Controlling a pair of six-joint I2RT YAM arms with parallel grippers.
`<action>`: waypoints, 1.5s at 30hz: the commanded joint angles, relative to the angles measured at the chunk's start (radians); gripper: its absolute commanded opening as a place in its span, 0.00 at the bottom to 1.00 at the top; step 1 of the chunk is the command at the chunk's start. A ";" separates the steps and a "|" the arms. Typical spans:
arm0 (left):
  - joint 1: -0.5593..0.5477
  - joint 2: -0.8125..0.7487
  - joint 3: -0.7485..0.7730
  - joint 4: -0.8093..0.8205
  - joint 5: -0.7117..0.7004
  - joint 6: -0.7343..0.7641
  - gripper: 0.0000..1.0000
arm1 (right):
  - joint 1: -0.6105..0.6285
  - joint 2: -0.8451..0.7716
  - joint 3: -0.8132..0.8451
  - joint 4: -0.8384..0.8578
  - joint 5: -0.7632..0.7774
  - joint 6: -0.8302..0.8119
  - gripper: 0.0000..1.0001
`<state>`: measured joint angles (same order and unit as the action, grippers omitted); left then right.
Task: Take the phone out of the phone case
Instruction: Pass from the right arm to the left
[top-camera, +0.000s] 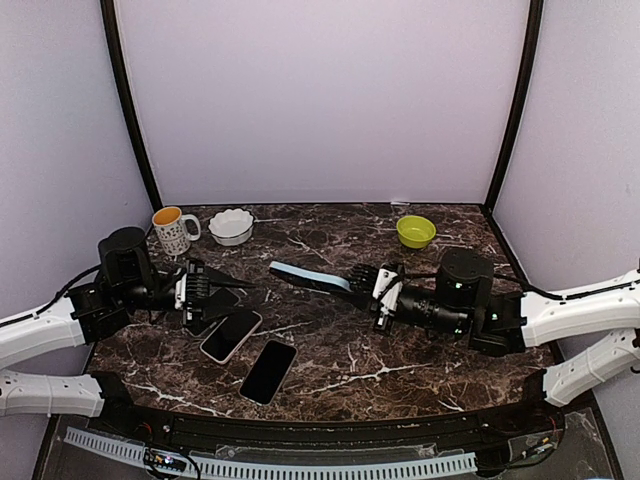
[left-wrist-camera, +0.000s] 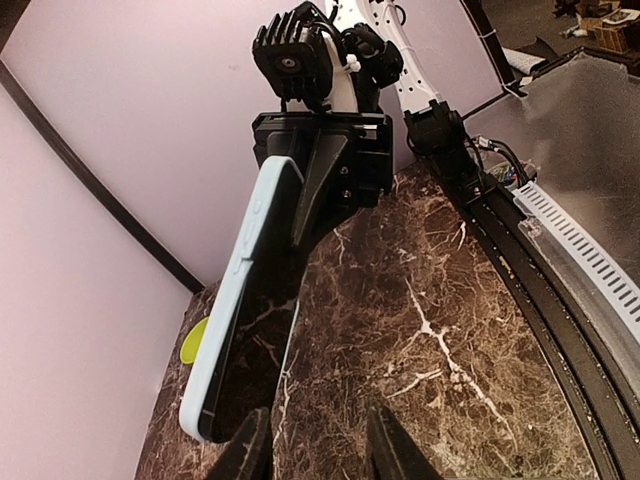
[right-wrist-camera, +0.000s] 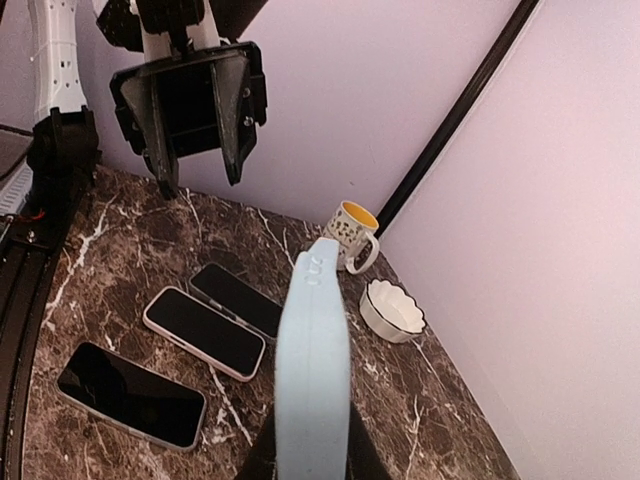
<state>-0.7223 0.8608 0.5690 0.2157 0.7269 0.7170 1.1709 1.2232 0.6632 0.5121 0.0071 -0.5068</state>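
In the top view, the light blue phone case (top-camera: 310, 277) sits at the centre of the frame and appears to be held clear of the tabletop (top-camera: 400, 350). The right gripper (top-camera: 362, 280) is clamped tight on its right end. The left gripper (top-camera: 212, 288) hangs at the left of the frame, apart from the case and above three loose phones (top-camera: 231, 335) at lower left. Since only one end of the case is pinched, a hard push or pull on the free end could lever it out of the grip and drop it onto the phones below.

In the left wrist view, the phone (left-wrist-camera: 255, 340) shows as a dark face inside the blue rim, seemingly fully seated, running from upper centre down to lower left. The left gripper's own fingers at the bottom edge stand apart with nothing between them, near the free end but not touching it. If they closed across both rim and phone, they would squeeze the two together rather than part them.

In the right wrist view, the case stands edge-on at bottom centre. The left gripper at upper left faces it, fingers spread and empty. A mug (right-wrist-camera: 352, 232) and a white bowl (right-wrist-camera: 392, 308) sit right of centre, out of the way.
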 joint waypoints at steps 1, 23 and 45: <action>0.028 -0.036 -0.025 0.063 0.076 -0.068 0.35 | 0.006 -0.006 0.051 0.208 -0.112 0.047 0.00; 0.035 -0.068 -0.026 0.036 0.090 -0.054 0.34 | 0.029 0.018 0.057 0.239 -0.158 0.073 0.00; 0.035 -0.098 -0.027 0.017 0.075 -0.018 0.32 | 0.050 0.005 0.080 0.170 -0.183 0.083 0.00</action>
<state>-0.6918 0.7776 0.5522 0.2302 0.7994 0.6849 1.2087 1.2476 0.6914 0.6113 -0.1684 -0.4377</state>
